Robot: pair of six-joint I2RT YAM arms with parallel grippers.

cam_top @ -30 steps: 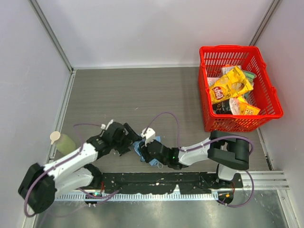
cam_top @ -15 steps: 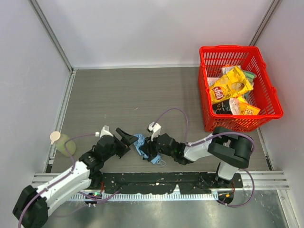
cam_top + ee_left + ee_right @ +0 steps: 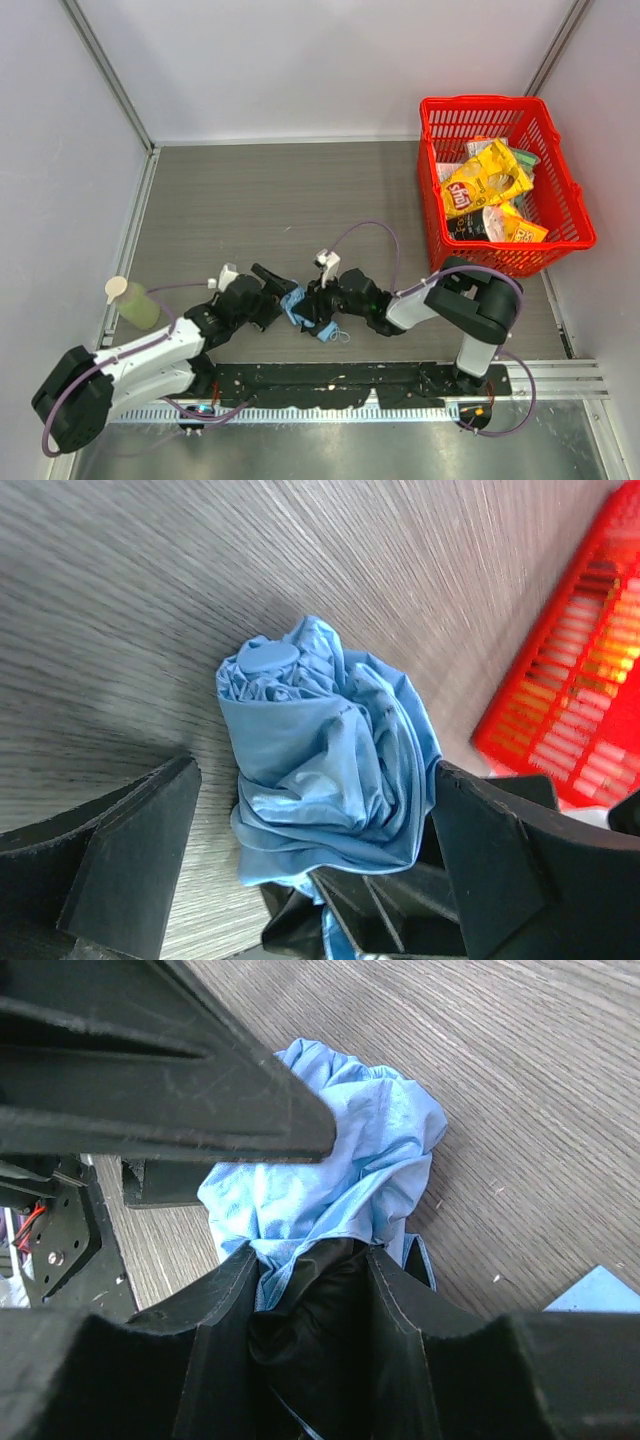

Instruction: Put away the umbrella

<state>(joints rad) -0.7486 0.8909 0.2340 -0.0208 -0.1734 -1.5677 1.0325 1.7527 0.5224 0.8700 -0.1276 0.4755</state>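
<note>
at left wrist, umbrella point(image 3: 330, 750) shows a round tip point(image 3: 268, 657), indistinct overhead.

Red basket point(image 3: 500, 262) of snack bags point(image 3: 485, 180), green bottle point(image 3: 140, 305), grey table point(image 3: 280, 200)

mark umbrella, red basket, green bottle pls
umbrella point(image 3: 330, 750), left wrist view, on the bunched blue fabric.
red basket point(image 3: 478, 99), top external view, on its far rim.
green bottle point(image 3: 140, 306), top external view, on its body.

One umbrella point(image 3: 296, 304), one red basket point(image 3: 576, 214), one green bottle point(image 3: 136, 304), one left hand point(image 3: 275, 298), one right hand point(image 3: 314, 308)
</note>
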